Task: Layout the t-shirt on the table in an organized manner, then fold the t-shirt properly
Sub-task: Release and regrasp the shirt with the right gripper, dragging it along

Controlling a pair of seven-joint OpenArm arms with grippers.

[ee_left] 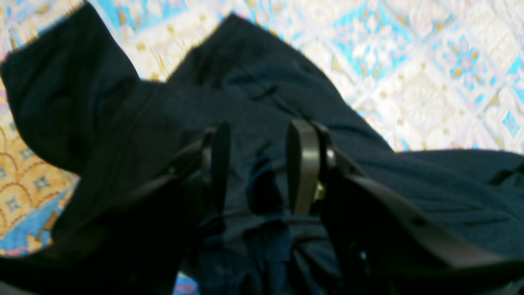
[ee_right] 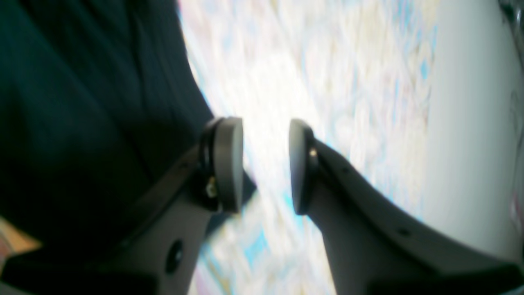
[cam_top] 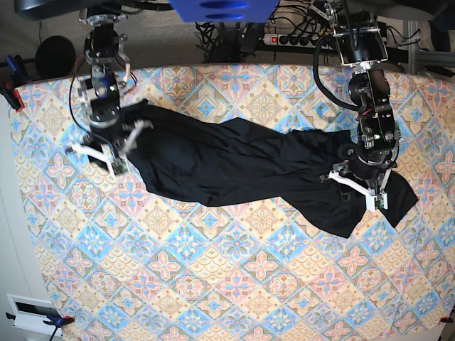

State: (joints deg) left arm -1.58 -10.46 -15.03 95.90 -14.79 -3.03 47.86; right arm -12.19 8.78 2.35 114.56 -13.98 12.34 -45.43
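Pastel diamond tiles of blue, pink and cream are covering the table [cam_top: 234, 284], which is filling most of the base view, while cables and a power strip are trailing along the floor at the top of the frame. Across the upper middle, the t-shirt [cam_top: 234, 163] is lying stretched in a long rumpled band from upper left to centre right, bunched rather than flat.

The fabric is looking thin, soft and light, so it is likely to sag, crease and slip wherever it is lifted; a hem, a shoulder seam or a cuff would probably be offering the surest hold, pinched through 1 or 2 layers.

At centre right of the base view, the left gripper [ee_left: 256, 168] is sitting over the garment's wide end. In the left wrist view its 2 pads are standing apart with dark folds rising between them, and whether they are pinching cloth cannot be told.

At upper left of the base view, the right gripper [ee_right: 266, 166] is hanging at the garment's other end. In the blurred right wrist view its jaws are standing apart with only bright patterned cloth between them, the black fabric lying just beside the left-hand pad and not gripped.
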